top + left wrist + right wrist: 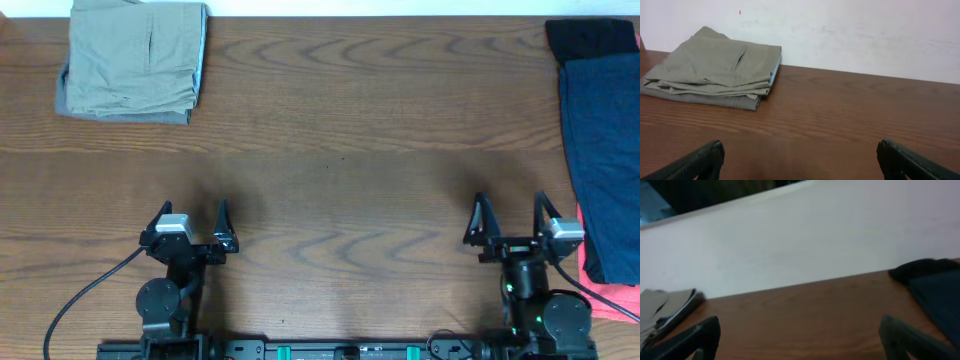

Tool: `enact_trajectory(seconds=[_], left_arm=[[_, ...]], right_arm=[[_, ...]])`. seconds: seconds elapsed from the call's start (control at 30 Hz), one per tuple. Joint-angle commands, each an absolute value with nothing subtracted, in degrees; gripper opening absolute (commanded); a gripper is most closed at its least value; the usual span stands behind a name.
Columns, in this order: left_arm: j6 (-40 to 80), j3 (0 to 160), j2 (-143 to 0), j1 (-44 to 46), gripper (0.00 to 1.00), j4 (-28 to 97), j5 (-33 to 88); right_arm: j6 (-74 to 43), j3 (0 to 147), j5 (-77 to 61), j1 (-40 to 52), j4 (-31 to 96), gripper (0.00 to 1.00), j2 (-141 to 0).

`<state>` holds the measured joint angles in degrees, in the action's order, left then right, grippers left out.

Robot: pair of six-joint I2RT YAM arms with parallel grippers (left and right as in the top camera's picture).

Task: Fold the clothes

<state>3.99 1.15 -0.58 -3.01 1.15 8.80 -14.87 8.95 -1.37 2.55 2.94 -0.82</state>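
The pale khaki-green shorts (135,55) lie folded in a neat stack at the far left corner of the table. They also show in the left wrist view (715,72) and at the left edge of the right wrist view (662,312). My left gripper (192,213) is open and empty near the front of the table, well short of the shorts; its fingers show in the left wrist view (800,155). My right gripper (512,208) is open and empty at the front right, and it shows in the right wrist view (800,332).
A navy garment (605,160) lies along the right edge, with a black garment (590,38) behind it and a pink one (615,295) under its near end. A white wall runs along the table's far edge.
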Motion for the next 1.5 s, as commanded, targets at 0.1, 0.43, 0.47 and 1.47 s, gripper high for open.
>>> enact_trajectory(seconds=[0.1, 0.43, 0.47, 1.47], left_arm=[[3.01, 0.23, -0.23, -3.36, 0.98, 3.18, 9.65], [3.01, 0.23, -0.23, -3.36, 0.98, 3.18, 9.65], [3.01, 0.23, -0.23, -3.36, 0.98, 3.18, 9.65], [3.01, 0.23, -0.23, -3.36, 0.98, 3.18, 9.65]], right_arm=[[-14.59, 0.64, -0.25, 3.62, -4.93, 0.99, -0.3], [-13.21, 0.3, -0.34, 3.62, 4.34, 0.99, -0.3], [-13.23, 0.32, -0.49, 3.62, 4.23, 0.99, -0.27], [-0.99, 0.32, -0.03, 1.04, 4.27, 0.99, -0.3]])
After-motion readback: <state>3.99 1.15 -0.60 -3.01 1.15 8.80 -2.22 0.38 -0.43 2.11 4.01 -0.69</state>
